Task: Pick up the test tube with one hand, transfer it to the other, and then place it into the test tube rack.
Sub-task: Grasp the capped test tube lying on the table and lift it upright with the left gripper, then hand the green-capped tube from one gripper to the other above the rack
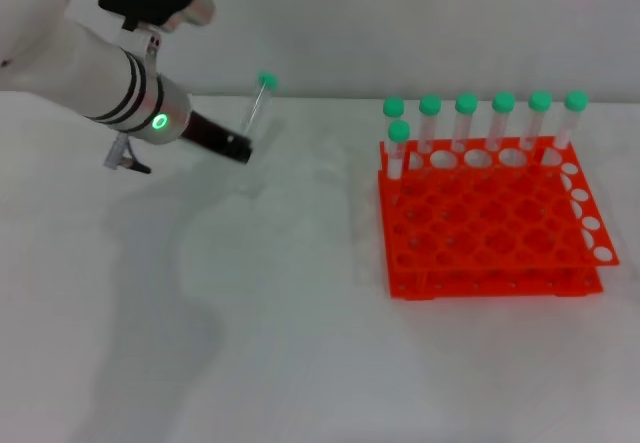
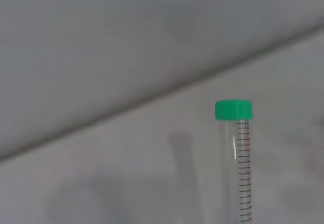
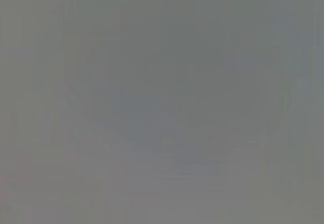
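My left gripper, black on a white arm with a green ring light, hangs above the table at the left and is shut on the lower end of the test tube. The tube points up and slightly right, green cap on top. In the left wrist view the same test tube stands upright with its graduation marks showing; the fingers do not show there. The orange test tube rack sits on the table to the right, apart from the gripper. My right gripper is out of view, and the right wrist view is plain grey.
Several green-capped tubes stand in the rack's back row, and one more stands at its left in the row in front. The white table meets a pale wall behind.
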Controlling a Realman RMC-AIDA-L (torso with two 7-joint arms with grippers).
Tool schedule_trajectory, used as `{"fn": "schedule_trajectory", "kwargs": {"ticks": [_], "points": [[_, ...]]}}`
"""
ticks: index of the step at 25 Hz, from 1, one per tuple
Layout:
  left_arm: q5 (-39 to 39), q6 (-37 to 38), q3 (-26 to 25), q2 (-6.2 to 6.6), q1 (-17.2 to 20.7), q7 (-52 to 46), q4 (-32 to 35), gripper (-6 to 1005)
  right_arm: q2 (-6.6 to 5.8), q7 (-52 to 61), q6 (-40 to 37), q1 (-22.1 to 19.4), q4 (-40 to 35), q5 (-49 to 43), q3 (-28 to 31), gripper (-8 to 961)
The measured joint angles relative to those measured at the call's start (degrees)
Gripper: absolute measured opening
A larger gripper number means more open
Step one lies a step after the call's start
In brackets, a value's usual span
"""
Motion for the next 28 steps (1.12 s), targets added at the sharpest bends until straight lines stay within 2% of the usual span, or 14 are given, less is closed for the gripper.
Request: {"fn": "schedule_trajectory", "kwargs": {"ticks": [2,8,12,16,19,22,26,28], "points": [[-7.1,-0.9,0.0,-0.01,1.4,3.7,0.0,200,0.01,0.0,0.0,-0.2,0.0,0.0,0.0,870],[-36.7,0.1,0.0,-0.11,8.3,22.1,0.0,200,0.01,-0.1,-0.3,-1.3,0.0,0.0,0.0,869],[-57.6,7.7,0.0,-0.91,14.3,39.7,0.8,200,-0.10,-0.3,-0.3,-1.9,0.0,0.0,0.0,869],[-77.8,17.2,-0.1,-1.12,21.8,61.2,7.4,201,-0.23,-0.4,-0.2,-2.5,-0.6,0.0,0.0,869],[-83.5,22.2,-0.1,-1.30,25.4,72.4,11.7,201,-0.40,-0.2,0.2,-2.6,-0.8,0.0,0.0,870],[-85.8,28.4,-0.1,-1.41,28.7,80.3,16.6,201,-0.41,-0.1,0.2,-2.6,-1.3,0.0,0.1,870],[-85.3,35.7,-0.1,-1.57,31.7,86.0,22.2,201,-0.20,2.7,-0.4,-2.9,-1.6,-0.7,-1.4,870],[-83.4,38.0,-0.1,-1.62,32.5,87.3,24.2,201,-0.51,10.0,-0.8,-4.3,-3.2,-3.0,-5.8,870]]}}
